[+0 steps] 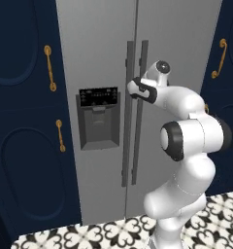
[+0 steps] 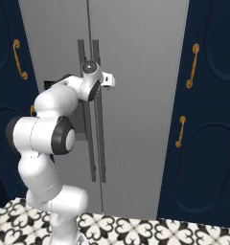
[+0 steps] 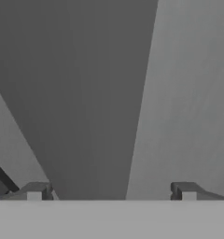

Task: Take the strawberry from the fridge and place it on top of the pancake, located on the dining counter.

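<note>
Navy cabinets at 9 o'clock, brass pulls. Fridge centre, both doors closed; dispenser panel on left door. Gripper at dark handles near door seam, jaws spread wide, straddling one handle bar, probably not touching it. More navy cabinets at 3 o'clock. Patterned floor tiles at 6.

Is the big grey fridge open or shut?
Shut. Both fridge doors sit flush, with a thin seam between them, and no shelves show. The open end effector straddles a dark handle.
</note>
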{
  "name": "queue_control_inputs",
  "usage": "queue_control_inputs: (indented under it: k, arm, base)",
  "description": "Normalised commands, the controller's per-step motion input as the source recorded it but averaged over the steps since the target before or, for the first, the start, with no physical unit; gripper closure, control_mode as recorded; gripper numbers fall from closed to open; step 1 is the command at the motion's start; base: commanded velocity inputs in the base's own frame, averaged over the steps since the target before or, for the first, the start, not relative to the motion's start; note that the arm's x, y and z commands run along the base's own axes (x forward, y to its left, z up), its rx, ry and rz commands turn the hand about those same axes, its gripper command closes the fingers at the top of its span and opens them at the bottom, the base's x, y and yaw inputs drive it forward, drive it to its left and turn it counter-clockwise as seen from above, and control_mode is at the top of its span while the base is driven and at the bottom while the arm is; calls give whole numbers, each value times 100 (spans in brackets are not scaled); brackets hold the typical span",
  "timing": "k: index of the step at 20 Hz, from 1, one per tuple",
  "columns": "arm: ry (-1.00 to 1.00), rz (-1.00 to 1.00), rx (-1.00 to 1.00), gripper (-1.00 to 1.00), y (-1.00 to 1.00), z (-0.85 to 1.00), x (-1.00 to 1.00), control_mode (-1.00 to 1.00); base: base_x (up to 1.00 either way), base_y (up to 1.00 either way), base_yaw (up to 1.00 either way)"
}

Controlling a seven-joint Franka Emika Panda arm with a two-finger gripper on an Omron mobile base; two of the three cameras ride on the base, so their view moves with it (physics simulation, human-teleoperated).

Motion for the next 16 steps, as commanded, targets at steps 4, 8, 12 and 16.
queue_control_inputs:
  k: [4,8,12,16]
  arm:
    - [-13,0,0,100,0,0,37,-100]
    - [-11,0,0,100,-1,0,4,-100]
    - [1,-2,0,100,-31,1,-21,-100]
    - [1,0,7,100,-91,0,-85,-100]
  base:
    - [0,0,0]
    - [0,0,0]
    - [0,0,0]
    - [0,0,0]
